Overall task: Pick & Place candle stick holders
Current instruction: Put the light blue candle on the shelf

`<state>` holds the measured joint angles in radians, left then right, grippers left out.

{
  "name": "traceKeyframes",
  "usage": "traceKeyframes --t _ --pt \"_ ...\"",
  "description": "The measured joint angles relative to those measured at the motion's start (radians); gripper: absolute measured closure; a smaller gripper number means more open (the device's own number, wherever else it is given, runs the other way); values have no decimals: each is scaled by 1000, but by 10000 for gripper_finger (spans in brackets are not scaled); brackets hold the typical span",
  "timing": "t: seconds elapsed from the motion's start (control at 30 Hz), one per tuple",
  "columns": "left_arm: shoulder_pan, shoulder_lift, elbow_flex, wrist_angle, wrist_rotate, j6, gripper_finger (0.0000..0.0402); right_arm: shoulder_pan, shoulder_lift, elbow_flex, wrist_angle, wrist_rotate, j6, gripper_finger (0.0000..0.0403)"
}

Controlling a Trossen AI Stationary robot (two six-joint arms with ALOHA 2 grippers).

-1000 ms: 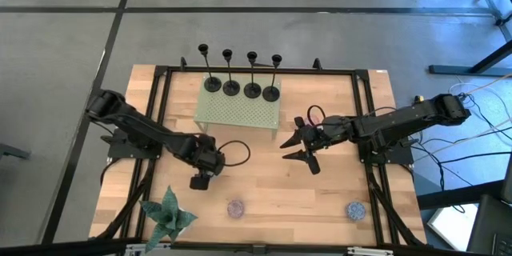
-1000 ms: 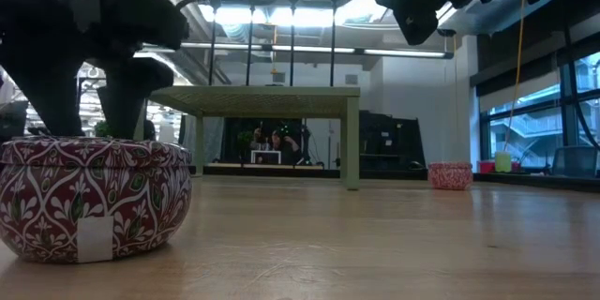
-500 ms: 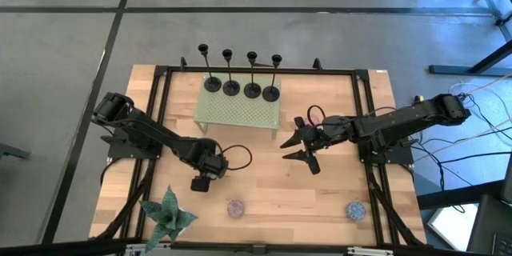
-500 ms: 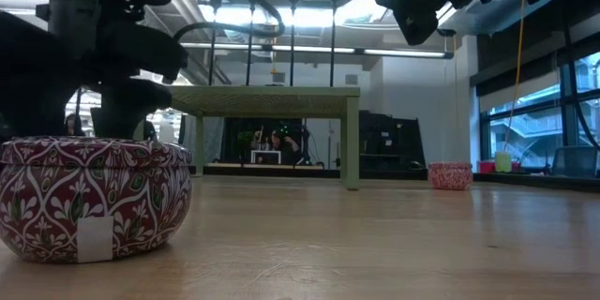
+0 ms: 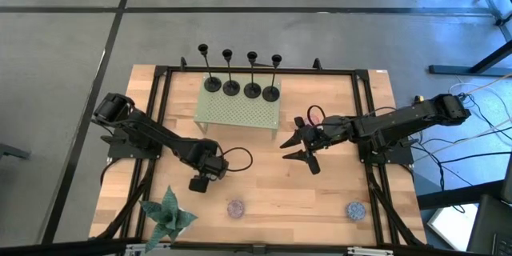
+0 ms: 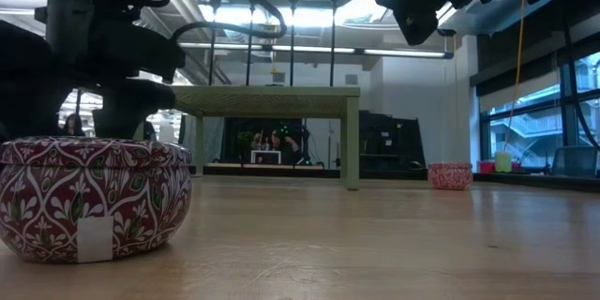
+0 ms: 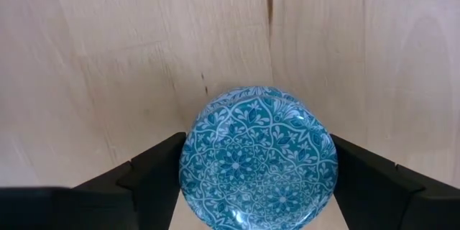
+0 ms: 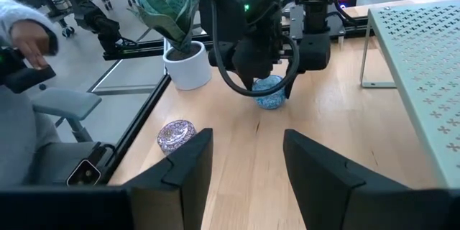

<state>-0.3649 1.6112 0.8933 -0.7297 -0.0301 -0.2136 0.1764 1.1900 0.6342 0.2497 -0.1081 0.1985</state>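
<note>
Since the earlier frames the left arm's shoulder has drawn slightly nearer, and the left gripper [image 5: 200,182] sits a touch lower over the table [image 5: 320,184]; the right arm is unchanged. Left gripper hangs over the near-left part of the table, straddling a blue patterned tin [image 7: 259,157]. In the left wrist view its two fingers [image 7: 154,180] stand at either side of the tin, right at its edges; contact cannot be confirmed, so whether the jaws grip it cannot be told. The tin rests on the wood.

Right gripper [image 5: 298,146] hovers above the table centre, pointing left, jaws parted and holding nothing. The right wrist view shows the bare table between its fingers [image 8: 183,162].

Four holders [image 5: 240,72] stand upright in a row along the far edge of a green perforated stand [image 5: 238,113], at the far centre of the table. Their bases lie close together and the two right-hand ones look to overlap slightly. In the low view their stems [image 6: 291,37] rise above the stand top. Neither gripper is near them.

Other items: a plant in a white pot [image 5: 166,214] at the near-left corner; a purple tin [image 5: 235,208] near centre, just right of the plant; another blue tin [image 5: 355,210] near right. In the low view a red patterned tin [image 6: 92,197] fills the near left, and a small pink tin [image 6: 450,175] lies far right. A person's sleeve [image 8: 21,25] shows beyond the table in the right wrist view.
</note>
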Motion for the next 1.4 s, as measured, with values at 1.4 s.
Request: traceKeyframes --t 1.4 --pt "588 -148 486 -539 -146 384 106 0 0 0 -4 2 3 228"
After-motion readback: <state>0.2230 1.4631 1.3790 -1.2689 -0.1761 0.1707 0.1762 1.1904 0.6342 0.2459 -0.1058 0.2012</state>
